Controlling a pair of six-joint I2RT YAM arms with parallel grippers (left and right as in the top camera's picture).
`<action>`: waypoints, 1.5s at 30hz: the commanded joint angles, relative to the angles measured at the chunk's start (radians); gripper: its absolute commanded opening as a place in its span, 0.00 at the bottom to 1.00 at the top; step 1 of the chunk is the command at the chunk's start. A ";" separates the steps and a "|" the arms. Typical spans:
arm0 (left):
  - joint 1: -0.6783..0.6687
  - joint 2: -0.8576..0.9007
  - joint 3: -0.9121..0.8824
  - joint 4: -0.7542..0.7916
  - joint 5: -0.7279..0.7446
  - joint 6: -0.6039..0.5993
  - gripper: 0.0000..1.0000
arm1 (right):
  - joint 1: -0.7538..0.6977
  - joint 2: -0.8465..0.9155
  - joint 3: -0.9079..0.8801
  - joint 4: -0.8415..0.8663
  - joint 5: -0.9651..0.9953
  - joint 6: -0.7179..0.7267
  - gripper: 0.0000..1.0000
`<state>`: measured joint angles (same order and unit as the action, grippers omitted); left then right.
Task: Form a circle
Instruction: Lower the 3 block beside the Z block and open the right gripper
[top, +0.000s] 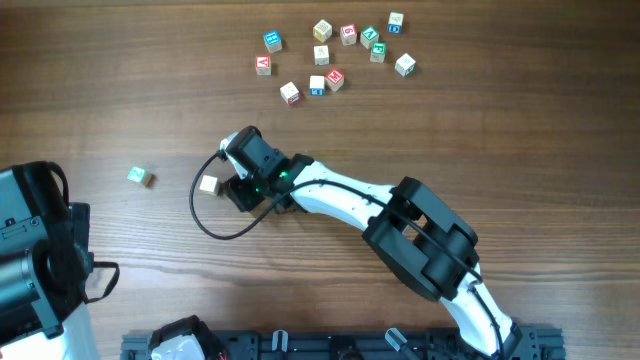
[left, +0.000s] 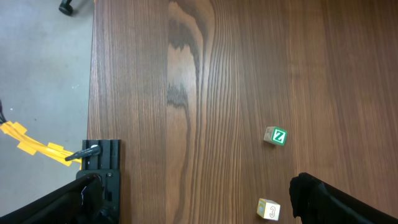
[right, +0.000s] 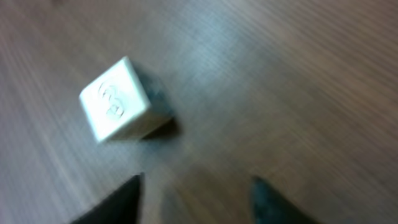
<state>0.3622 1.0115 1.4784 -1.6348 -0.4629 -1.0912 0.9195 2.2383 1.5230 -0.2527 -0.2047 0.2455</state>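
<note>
The right gripper (right: 189, 202) hangs low just right of the 3 cube (right: 118, 99), jaws part-spread and empty. The cube sits beyond the tips, not between them, so this looks like lining up to grasp it. No circle stands yet: this cube and the green cube (top: 140, 176) lie left of centre, apart, well clear of the far scatter (top: 335, 55). The left arm (top: 35, 260) sits near left, jaws wide and empty, probably to keep clear.

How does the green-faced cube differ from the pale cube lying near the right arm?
The green-faced cube shows a white letter on green; the pale cube shows a pale face marked 3. The green-faced cube sits alone, farther off; the pale cube lies just ahead of the right end effector. Both are small cubes resting on the table, unheld.
</note>
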 joint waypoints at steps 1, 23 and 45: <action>0.005 -0.001 0.000 -0.001 -0.005 -0.019 1.00 | 0.013 0.042 -0.031 -0.005 -0.126 0.020 0.24; 0.005 -0.001 0.000 -0.001 -0.005 -0.019 1.00 | 0.013 0.070 -0.031 0.375 -0.006 -0.019 0.20; 0.005 -0.001 0.000 -0.001 -0.005 -0.019 1.00 | 0.006 0.078 -0.031 0.237 -0.013 0.106 0.04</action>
<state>0.3622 1.0115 1.4784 -1.6348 -0.4633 -1.0912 0.9234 2.2787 1.4944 0.0273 -0.3058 0.2298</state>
